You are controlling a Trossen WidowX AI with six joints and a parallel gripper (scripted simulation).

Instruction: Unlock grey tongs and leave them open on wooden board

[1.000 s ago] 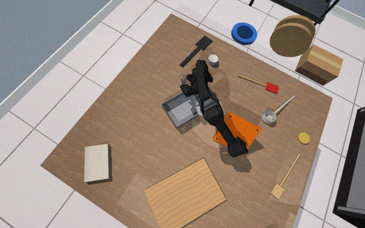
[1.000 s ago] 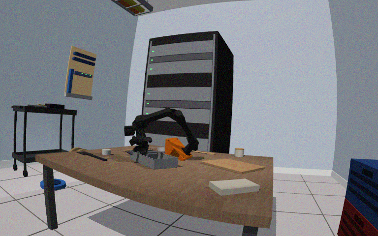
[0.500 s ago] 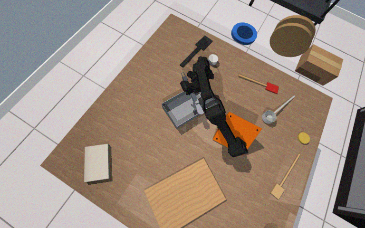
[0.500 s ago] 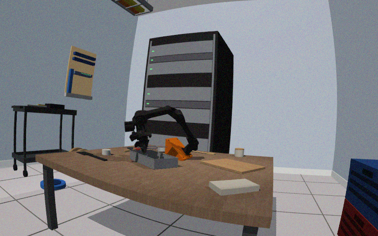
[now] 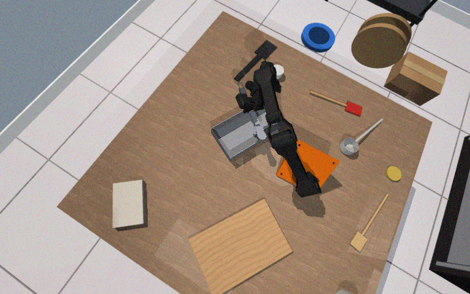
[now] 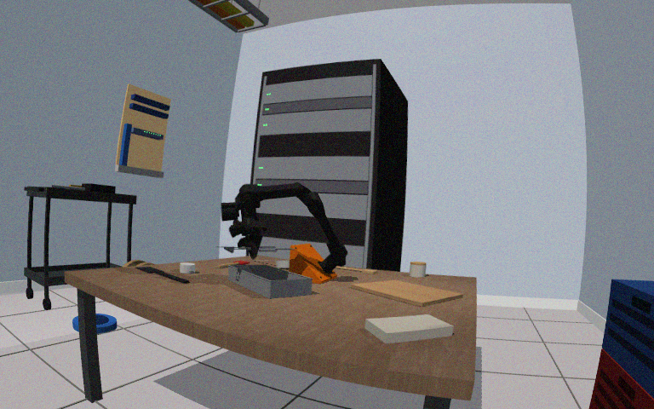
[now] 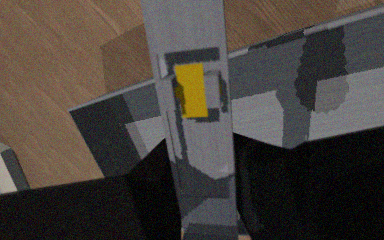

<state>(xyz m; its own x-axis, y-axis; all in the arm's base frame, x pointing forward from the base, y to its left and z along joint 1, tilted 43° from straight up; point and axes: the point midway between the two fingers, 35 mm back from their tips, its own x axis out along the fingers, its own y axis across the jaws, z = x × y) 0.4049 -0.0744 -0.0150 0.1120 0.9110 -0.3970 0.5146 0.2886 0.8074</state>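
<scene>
The grey tongs (image 5: pixel 260 132) (image 6: pixel 276 249) (image 7: pixel 187 25) are closed and held about level, a little above the grey roasting tin (image 5: pixel 226 126) (image 6: pixel 291 287) (image 7: pixel 260 116). One end points toward the black spatula, the other toward the orange base. My gripper (image 6: pixel 253 254) (image 7: pixel 193 139) is shut on the tongs, with a black finger against each side. A yellow piece (image 7: pixel 191 92) shows in a slot of the tongs just ahead of the fingers. The wooden board (image 5: pixel 242 242) (image 6: pixel 407 292) lies apart from the tin and bears nothing. The arm hides part of the tongs in the top view.
The orange base (image 5: pixel 317 160) (image 6: pixel 300 257) stands beside the tin. A black spatula (image 5: pixel 249 65) (image 6: pixel 166 275) and a white cup (image 5: pixel 278 71) (image 6: pixel 187 267) lie beyond the gripper. A cream block (image 5: pixel 127 204) (image 6: pixel 410 327) is left of the board in the top view.
</scene>
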